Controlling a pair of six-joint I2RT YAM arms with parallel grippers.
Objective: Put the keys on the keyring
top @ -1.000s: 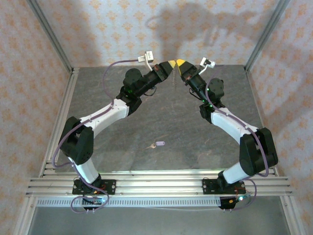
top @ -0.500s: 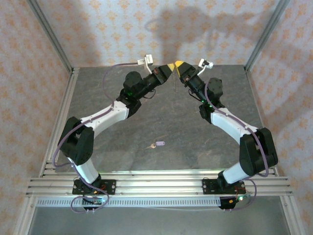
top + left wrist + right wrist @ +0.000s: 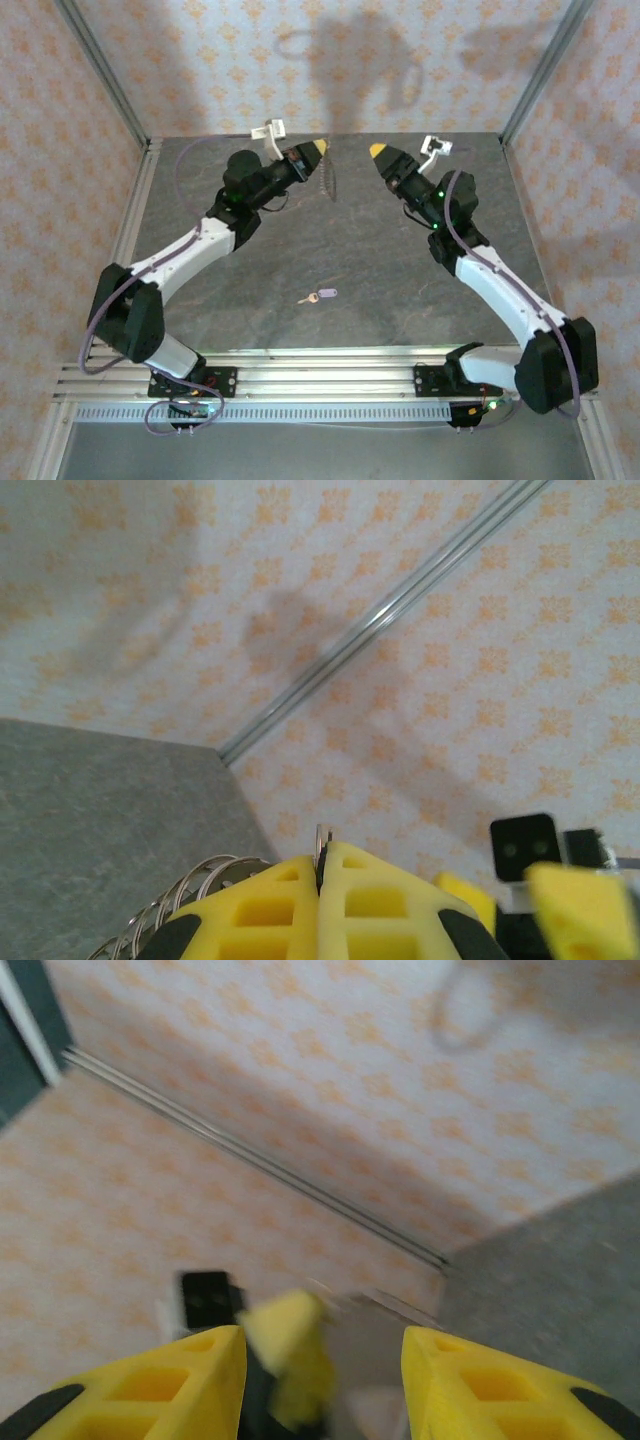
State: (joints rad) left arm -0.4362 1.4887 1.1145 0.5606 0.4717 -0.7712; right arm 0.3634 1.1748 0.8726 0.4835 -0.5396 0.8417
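The key, tiny with a lilac tag beside its head, lies on the grey table in front of the two arms. My left gripper is raised at the back, shut on the keyring, which hangs below its yellow tip. In the left wrist view the ring's thin edge sticks up between the closed fingers, and its fringe of small loops shows at lower left. My right gripper faces it a short way to the right, open with nothing between its fingers. The left gripper's tip appears there as a blur.
Patterned walls with metal corner posts enclose the table on three sides. The aluminium rail carrying both arm bases runs along the near edge. Grey table surface lies all around the key.
The two grippers, touching tip to tip at the back a second ago, have drawn apart. The right one opened and swung right; the left moved left with the keyring. The key stayed put.
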